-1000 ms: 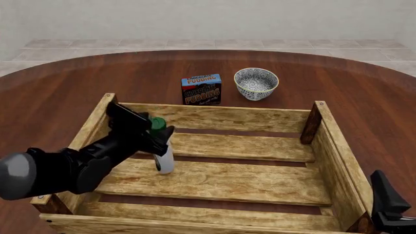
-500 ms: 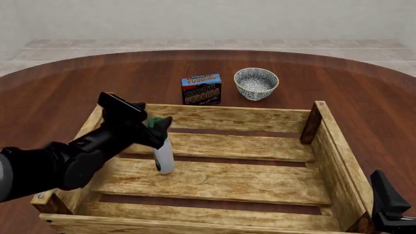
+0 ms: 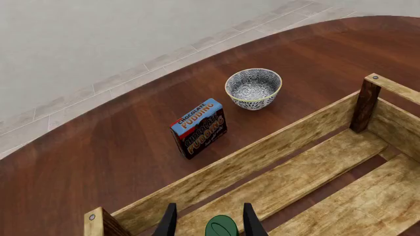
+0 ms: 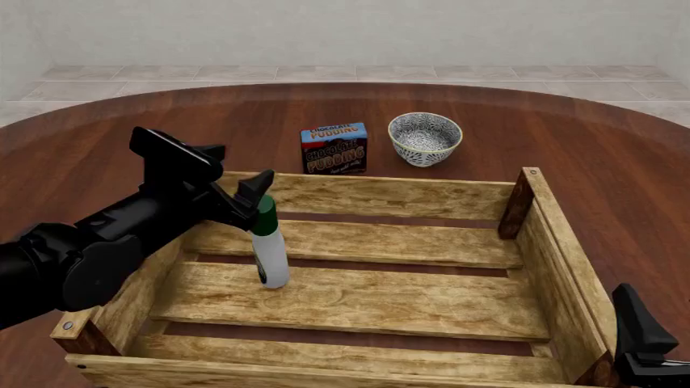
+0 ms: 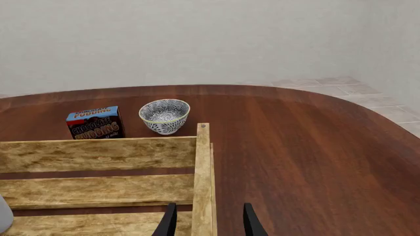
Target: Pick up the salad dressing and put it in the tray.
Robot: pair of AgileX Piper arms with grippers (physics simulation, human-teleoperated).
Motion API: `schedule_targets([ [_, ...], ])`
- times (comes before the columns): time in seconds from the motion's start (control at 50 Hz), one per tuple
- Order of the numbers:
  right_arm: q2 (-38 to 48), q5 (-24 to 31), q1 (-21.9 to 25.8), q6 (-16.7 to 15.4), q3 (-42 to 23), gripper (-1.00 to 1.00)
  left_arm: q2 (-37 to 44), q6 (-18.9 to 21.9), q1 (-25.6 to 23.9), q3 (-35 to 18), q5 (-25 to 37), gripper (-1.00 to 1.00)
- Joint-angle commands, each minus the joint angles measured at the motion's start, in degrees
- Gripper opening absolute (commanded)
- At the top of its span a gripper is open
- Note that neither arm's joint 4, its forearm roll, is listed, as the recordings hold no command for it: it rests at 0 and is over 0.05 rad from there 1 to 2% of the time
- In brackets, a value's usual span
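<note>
The salad dressing (image 4: 270, 250), a slim white bottle with a dark green cap (image 3: 221, 227), stands upright on a floor slat in the left part of the tray (image 4: 377, 196), a big light-wood crate. My left gripper (image 4: 244, 196) hovers open just above and left of the cap. In the left wrist view the cap shows between the fingertips (image 3: 169, 220) without touching them. My right gripper (image 4: 642, 339) is open and empty, low at the tray's near right corner, straddling the right wall (image 5: 203, 172). A sliver of the bottle (image 5: 3, 214) shows there.
A blue chocolate pudding box (image 4: 333, 148) and a small patterned bowl (image 4: 425, 138) stand on the round wooden table (image 4: 603, 162) just beyond the tray's far wall. My left arm hangs over the tray's left wall.
My left gripper has let go of the bottle and drawn up and back to the left. The bottle, tilted in the grip before, now stands upright on its own.
</note>
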Motion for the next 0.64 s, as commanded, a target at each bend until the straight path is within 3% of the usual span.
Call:
schedule_targets([
  [0.02, 0.00, -0.13, 0.11, -0.13, 0.24, 1.00, -3.10, 0.64, 0.45, -0.12, 1.32, 1.00],
  [0.38, 0.00, -0.07, -0.04, 0.16, 0.11, 1.00, -10.57, 0.31, 1.54, -1.58, 5.81, 1.00],
  [0.64, 0.00, 0.24, -0.30, 0.29, -0.29, 1.00, -14.67, -2.17, 2.73, -3.25, 9.03, 1.00],
])
